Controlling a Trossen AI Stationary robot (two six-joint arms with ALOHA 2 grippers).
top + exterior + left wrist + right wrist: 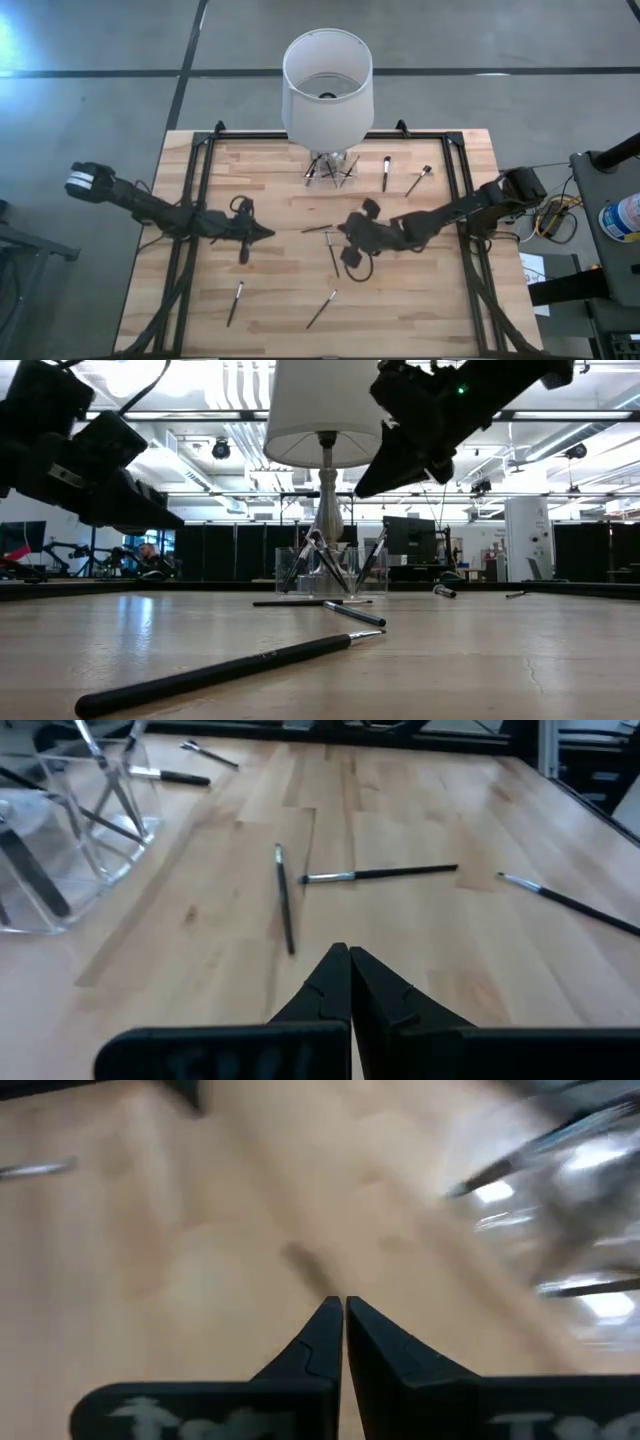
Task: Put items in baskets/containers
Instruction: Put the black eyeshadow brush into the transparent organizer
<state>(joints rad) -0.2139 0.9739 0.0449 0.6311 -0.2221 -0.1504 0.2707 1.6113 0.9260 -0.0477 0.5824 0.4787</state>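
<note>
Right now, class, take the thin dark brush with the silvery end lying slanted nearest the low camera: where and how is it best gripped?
Grip the thin dark brush at the middle of its handle, coming straight down from above, jaws set across its length. It lies flat on the wooden table with nothing touching it, so probably only its long sides offer a hold.

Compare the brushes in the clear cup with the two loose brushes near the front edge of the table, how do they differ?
The brushes in the clear cup stand leaning and crossing one another; the two front brushes, and, lie flat on the table. The cup brushes are bunched under the white lampshade; the front ones lie apart. All are slim and dark with paler ends.
</note>
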